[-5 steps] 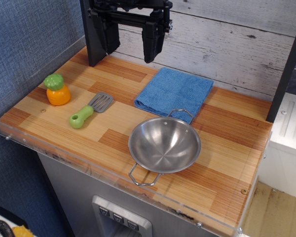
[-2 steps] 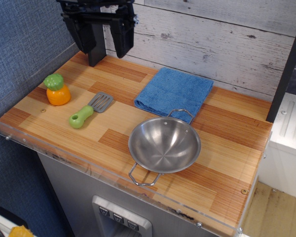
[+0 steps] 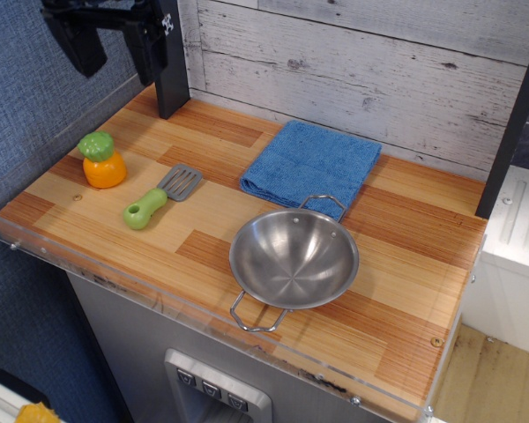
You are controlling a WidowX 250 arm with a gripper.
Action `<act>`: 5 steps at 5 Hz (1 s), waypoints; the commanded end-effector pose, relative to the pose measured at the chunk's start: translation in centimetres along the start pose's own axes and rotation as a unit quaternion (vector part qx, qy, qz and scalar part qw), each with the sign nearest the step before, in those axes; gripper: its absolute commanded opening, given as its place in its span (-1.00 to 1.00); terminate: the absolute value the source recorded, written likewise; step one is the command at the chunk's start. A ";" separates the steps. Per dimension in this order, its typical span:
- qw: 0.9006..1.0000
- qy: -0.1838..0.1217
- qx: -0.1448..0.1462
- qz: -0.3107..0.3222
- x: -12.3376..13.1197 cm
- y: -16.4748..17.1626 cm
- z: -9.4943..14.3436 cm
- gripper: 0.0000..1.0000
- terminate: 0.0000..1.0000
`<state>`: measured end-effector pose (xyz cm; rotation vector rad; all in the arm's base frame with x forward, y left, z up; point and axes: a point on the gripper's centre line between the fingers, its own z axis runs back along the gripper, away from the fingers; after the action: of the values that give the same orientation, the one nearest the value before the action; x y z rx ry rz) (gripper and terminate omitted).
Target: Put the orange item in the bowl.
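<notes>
**Orange toy at the counter's left end**

The end effector (image 3: pixel 115 55) hangs empty above the counter's (image 3: pixel 406 317) back-left corner, jaws parted. The orange item (image 3: pixel 102 161) stands upright beneath it, well apart from the bowl (image 3: pixel 294 258).

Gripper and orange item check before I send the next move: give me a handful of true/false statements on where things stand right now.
1. The gripper hangs open at the upper left, above the table and holding nothing. True.
2. The orange item already lies in the bowl. False: it stands on the table near the left edge, and the bowl holds nothing.
3. The green-handled spatula lies between the orange item and the bowl. True.
4. The bowl sits on top of the blue towel. False: the bowl rests on the wood in front of the towel; only its far handle reaches the towel's near edge.
5. The gripper touches the orange item. False: it is well above it, apart.
</notes>
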<state>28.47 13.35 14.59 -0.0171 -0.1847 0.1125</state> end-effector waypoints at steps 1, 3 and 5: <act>0.998 0.013 0.064 0.010 1.8 4.7 -2.2 1.00 -1.00; 0.997 0.039 0.071 0.013 1.7 6.6 -5.1 1.00 -1.00; 0.998 0.041 0.056 0.002 0.3 6.8 -5.7 1.00 -1.00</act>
<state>29.15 19.55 6.89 0.0607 -0.0505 0.1226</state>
